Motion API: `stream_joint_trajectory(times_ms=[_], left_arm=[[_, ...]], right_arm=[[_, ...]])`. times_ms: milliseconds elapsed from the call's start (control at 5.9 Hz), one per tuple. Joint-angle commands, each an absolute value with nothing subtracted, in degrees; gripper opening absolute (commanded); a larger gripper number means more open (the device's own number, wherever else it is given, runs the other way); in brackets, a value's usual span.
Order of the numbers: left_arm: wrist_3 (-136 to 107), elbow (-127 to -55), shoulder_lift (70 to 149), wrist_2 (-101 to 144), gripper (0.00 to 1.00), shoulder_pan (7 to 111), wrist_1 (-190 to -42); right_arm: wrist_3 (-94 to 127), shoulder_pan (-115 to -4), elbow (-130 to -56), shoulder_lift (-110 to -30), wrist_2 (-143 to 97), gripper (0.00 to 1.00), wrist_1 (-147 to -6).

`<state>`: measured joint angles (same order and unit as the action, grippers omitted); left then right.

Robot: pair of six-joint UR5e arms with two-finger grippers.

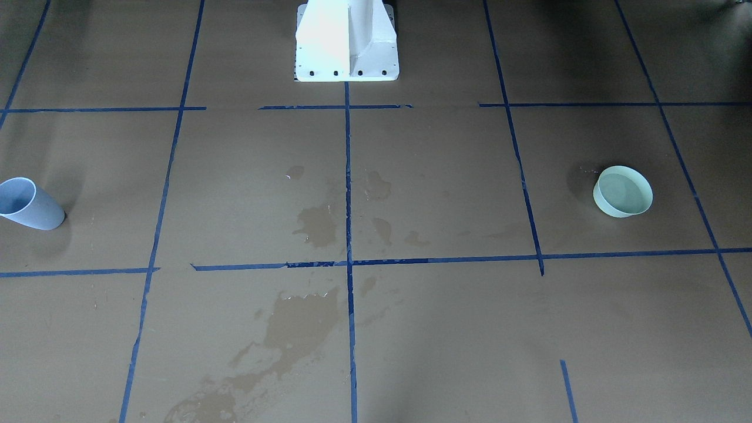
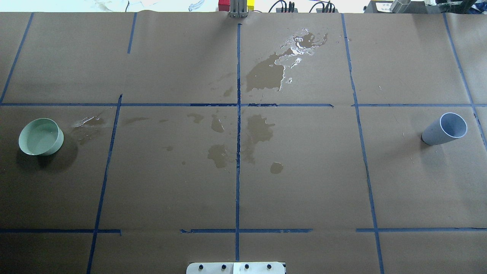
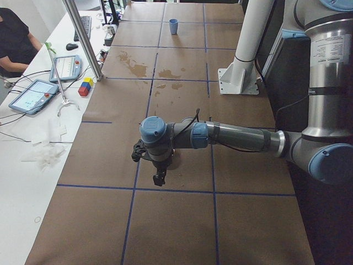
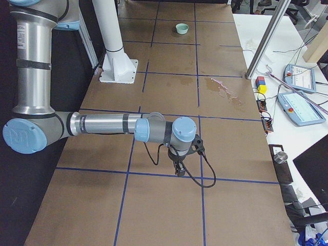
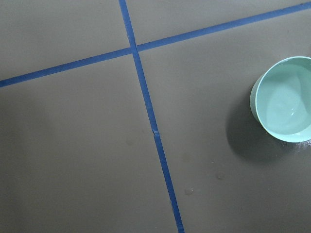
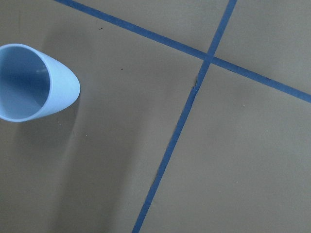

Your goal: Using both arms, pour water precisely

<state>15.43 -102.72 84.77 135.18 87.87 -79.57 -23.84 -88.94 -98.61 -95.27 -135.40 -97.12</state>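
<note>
While the green bowl (image 2: 59, 140) holding the water (image 5: 286, 102) and the blue cup (image 2: 437, 134) stand well apart, likely one vessel per arm, you cannot tell whether the left gripper (image 3: 158, 178) or right gripper (image 4: 179, 170) is parted or closed

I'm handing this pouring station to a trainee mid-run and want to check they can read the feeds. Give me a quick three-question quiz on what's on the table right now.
1. True or false: the blue cup stands on the robot's left side of the table.
2. Which wrist camera shows the green bowl? A) left B) right C) neither
3. Fill in: the largest patches of spilled water lie beside the blue tape line running down the table's ____.
Key: 1 false, it is on the right side. 2 A. 3 middle.
</note>
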Motion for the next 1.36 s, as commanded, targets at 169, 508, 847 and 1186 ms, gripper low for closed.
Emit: stream_joint_trajectory(times_ms=[169,508,847,1186], left_arm=[[15.6,-101.6,84.3,135.8,1.0,87.7,-81.5],[7.2,-101.5,85.2,136.6,1.0,80.6,-85.6],[-14.0,-94.6,85.3,136.2,1.0,73.1,-105.7],[-30.2,-87.7,86.8,136.1,1.0,66.6,-120.6]], right_arm=[[-23.8,-88.9,-98.7,-95.9,-139.2,1.0,-97.1],[-23.8,-88.8,-99.7,-96.6,-140.8,1.0,-96.9],[-23.7,-88.8,-100.0,-96.8,-143.2,1.0,-96.9],[-23.6,-88.5,-100.4,-96.7,-143.2,1.0,-96.9]])
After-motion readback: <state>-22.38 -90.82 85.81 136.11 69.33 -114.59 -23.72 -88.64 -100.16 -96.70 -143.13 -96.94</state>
